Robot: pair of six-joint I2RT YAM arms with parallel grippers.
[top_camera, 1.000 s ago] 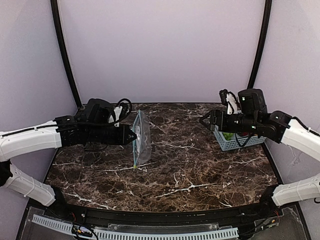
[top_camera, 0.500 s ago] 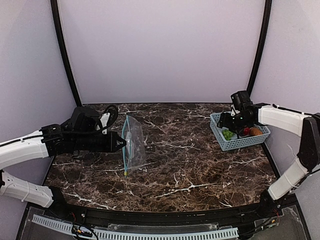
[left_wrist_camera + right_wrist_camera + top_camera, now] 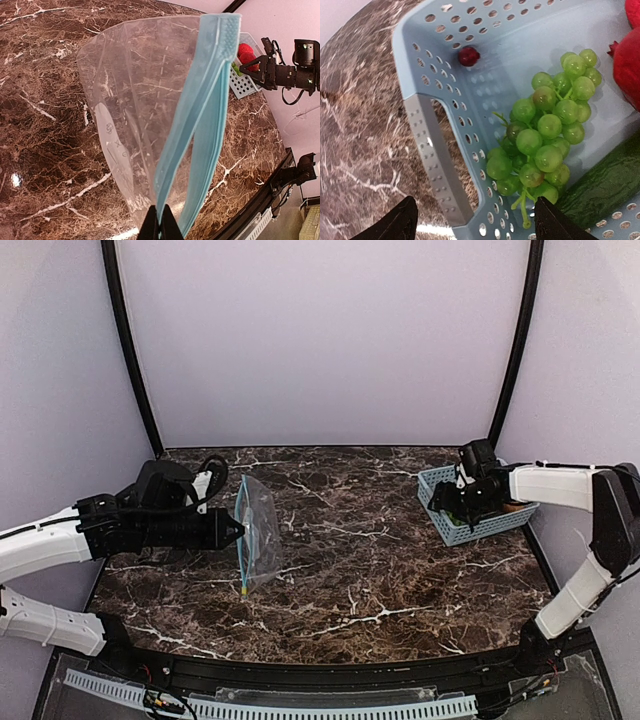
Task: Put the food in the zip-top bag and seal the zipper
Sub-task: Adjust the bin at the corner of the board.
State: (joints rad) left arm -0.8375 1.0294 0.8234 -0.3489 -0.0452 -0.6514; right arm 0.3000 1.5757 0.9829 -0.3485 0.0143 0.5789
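My left gripper (image 3: 236, 530) (image 3: 161, 225) is shut on the teal-blue zipper (image 3: 197, 120) of the clear zip-top bag (image 3: 258, 540) (image 3: 135, 100), holding it upright on the table with the mouth partly apart. My right gripper (image 3: 462, 502) (image 3: 472, 220) is open over the light-blue basket (image 3: 450, 525) (image 3: 445, 75), above its left wall. A green grape bunch (image 3: 545, 130) lies in the basket just right of the jaws. A round red fruit (image 3: 627, 60) shows at the right edge, and a small red one (image 3: 469, 56) lies by the basket wall. The brown-orange fruit is hidden.
A dark green cucumber (image 3: 605, 187) lies in the basket below the grapes. The basket sits at the table's far right, near the wall. The marble table (image 3: 380, 570) stretches between bag and basket. Black frame posts stand at both back corners.
My left gripper has drawn the bag left and toward the near side. My right arm has swung back and lowered its gripper over the basket.
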